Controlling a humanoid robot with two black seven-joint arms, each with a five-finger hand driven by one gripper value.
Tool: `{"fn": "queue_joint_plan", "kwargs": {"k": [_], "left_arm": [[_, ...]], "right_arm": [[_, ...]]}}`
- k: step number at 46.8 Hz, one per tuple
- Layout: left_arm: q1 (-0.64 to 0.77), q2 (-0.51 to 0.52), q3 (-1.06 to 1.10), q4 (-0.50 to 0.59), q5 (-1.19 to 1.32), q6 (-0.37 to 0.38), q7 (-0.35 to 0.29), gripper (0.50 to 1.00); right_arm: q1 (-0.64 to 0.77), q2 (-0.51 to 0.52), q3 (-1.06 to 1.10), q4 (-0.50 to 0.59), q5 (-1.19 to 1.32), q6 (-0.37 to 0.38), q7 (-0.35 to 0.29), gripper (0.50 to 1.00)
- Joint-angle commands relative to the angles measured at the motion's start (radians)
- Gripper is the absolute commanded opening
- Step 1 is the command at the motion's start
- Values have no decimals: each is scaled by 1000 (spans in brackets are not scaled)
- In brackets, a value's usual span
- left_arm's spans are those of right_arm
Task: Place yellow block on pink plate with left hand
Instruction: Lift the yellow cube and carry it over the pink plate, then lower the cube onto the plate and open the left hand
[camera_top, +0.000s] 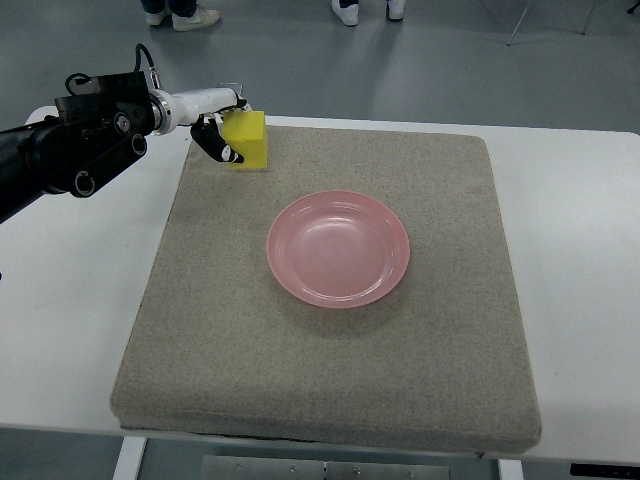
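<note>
Since your left hand (222, 135) is clamped on the yellow block (247, 140) beyond the pink plate (338, 248), treat it as light, rigid; hold opposite flat faces

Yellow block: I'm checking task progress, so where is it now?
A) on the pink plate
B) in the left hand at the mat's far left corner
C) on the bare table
B: the left hand grips the yellow block at the mat's corner, apart from the empty pink plate.

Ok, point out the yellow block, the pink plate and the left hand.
yellow block (250, 141), top view, its front face.
pink plate (338, 248), top view, its bare centre.
left hand (218, 137), top view, the dark fingers against the block.
</note>
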Motion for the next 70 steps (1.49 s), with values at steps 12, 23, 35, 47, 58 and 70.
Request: {"fn": "queue_joint_plan", "kwargs": {"k": [12, 23, 35, 47, 58, 70], "left_arm": [[-43, 179, -13, -316, -11, -22, -3, 500], [-21, 302, -12, -552, -18, -23, -56, 500], [-8, 353, -3, -793, -14, -88, -69, 500], [14, 241, 16, -720, 34, -126, -66, 500], [34, 129, 17, -606, 134, -117, -66, 500], [45, 81, 19, -534, 134, -111, -64, 851]], "right_arm": [[0, 0, 0, 0, 0, 0, 0, 924], [0, 0, 0, 0, 0, 0, 0, 924], [0, 0, 0, 0, -1, 0, 0, 924], [0, 0, 0, 0, 0, 0, 0, 924], [0, 0, 0, 0, 0, 0, 0, 924], [0, 0, 0, 0, 0, 0, 0, 924]]}}
